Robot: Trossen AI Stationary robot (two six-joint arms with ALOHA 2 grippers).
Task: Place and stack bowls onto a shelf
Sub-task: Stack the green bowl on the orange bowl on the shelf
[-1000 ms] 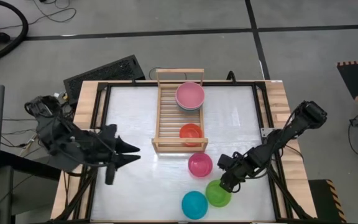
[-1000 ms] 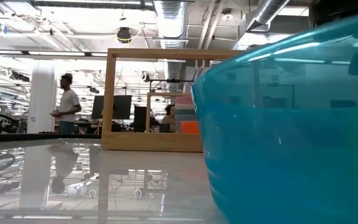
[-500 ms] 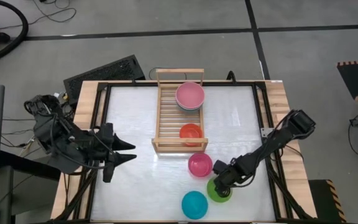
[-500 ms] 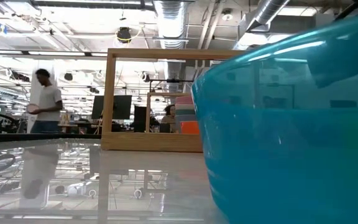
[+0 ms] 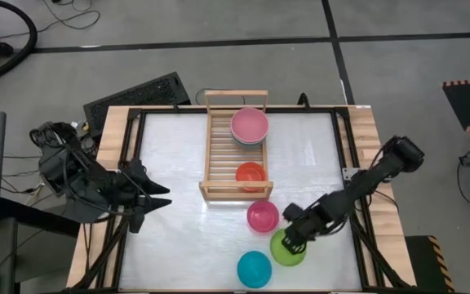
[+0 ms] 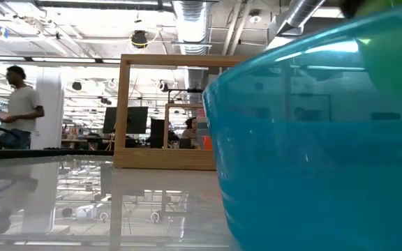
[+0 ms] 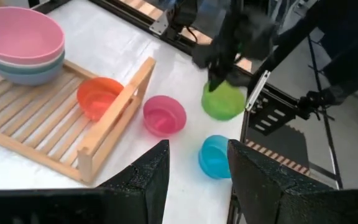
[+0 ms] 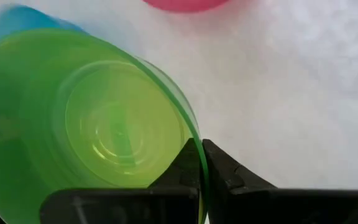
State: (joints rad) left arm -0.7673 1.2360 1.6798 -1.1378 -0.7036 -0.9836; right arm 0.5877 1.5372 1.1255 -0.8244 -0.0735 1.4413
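Item: my right gripper [image 8: 201,163], clamped on lime green bowl [image 5: 287,249] rim; bowl now apparently tipped up beside cyan bowl [image 5: 254,269], ready for shelf [image 5: 219,147]; my left gripper [image 5: 149,196] apart, retreated.

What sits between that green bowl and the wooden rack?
The magenta bowl lies on the table between the green bowl, pinched at its rim by the right pincer, and the rack.

The right arm reaches from the frame's right edge down toward the lower middle, its right end effector [image 5: 294,239] pinched closed on the rim of the lime green bowl [image 5: 285,249]. The left arm waits at the left, its left end effector [image 5: 163,195] spread apart.
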